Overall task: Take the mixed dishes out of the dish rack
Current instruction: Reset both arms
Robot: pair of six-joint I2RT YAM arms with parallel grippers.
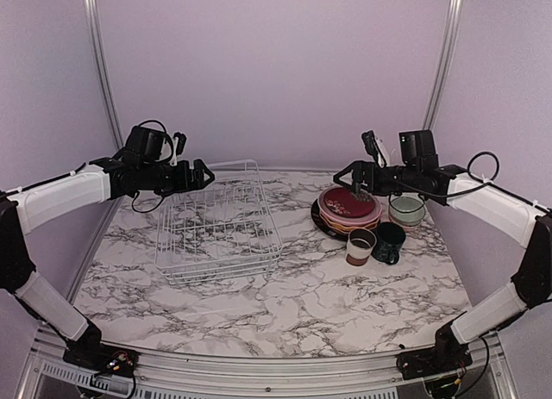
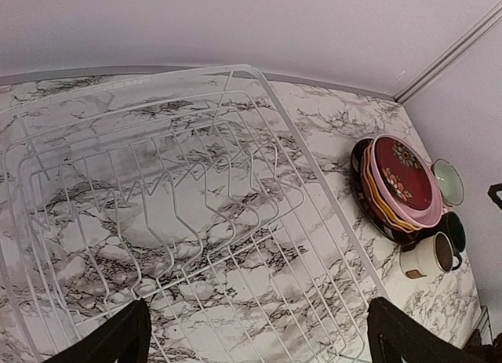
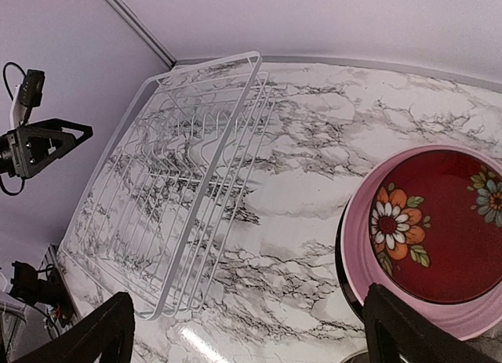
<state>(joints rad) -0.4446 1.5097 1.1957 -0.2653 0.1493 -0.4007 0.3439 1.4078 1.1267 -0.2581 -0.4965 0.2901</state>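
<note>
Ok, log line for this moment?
dish rack: empty | plate stack: on table | left gripper: open, over rack | right gripper: open, over stack

The dish rack (image 1: 216, 222) is thin white wire — smooth and a bit shiny. The worktop (image 1: 285, 313) looks like marble, glossy. The floral red plate (image 3: 447, 222) shines too.

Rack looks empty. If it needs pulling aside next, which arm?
Left, probably. The left gripper hangs open above the far left edge of the dish rack; the right gripper is open over the plate stack, away from the rack.
</note>
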